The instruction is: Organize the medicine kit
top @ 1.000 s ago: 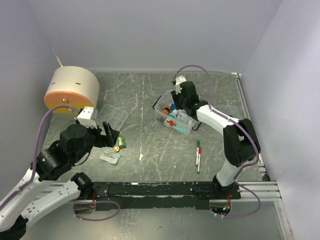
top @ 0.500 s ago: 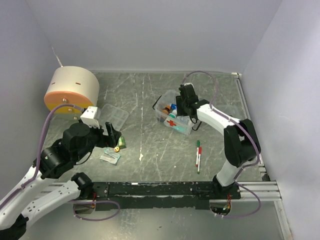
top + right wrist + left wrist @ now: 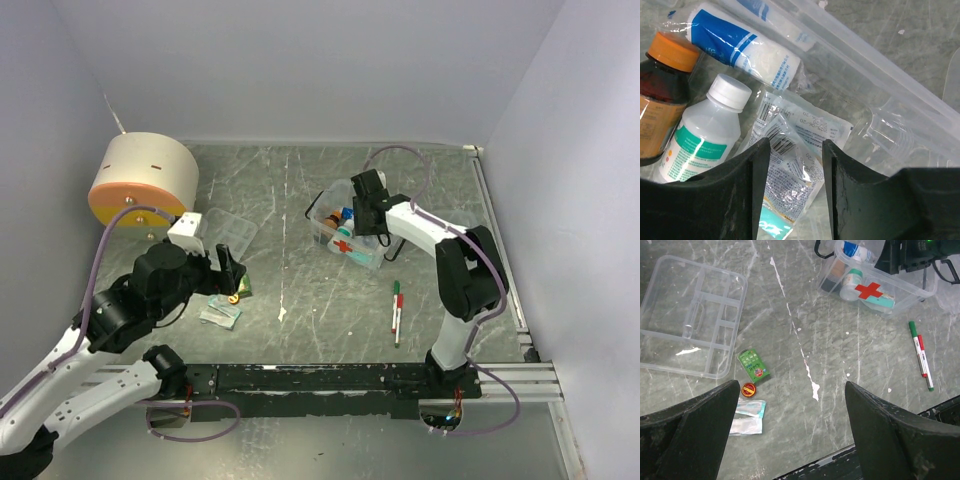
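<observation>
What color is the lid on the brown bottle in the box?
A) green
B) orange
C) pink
B: in the right wrist view the brown bottle has an orange cap, and beside it stands a white-capped bottle.

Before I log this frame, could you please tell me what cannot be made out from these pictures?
Left wrist: the print on the green box is too small to read.
Right wrist: the brown bottle is cut off by the left edge, its label unreadable.
Right wrist: whether the right gripper touches the sealed packet below cannot be judged.
Top external: the right arm hides part of the medicine kit.
</observation>
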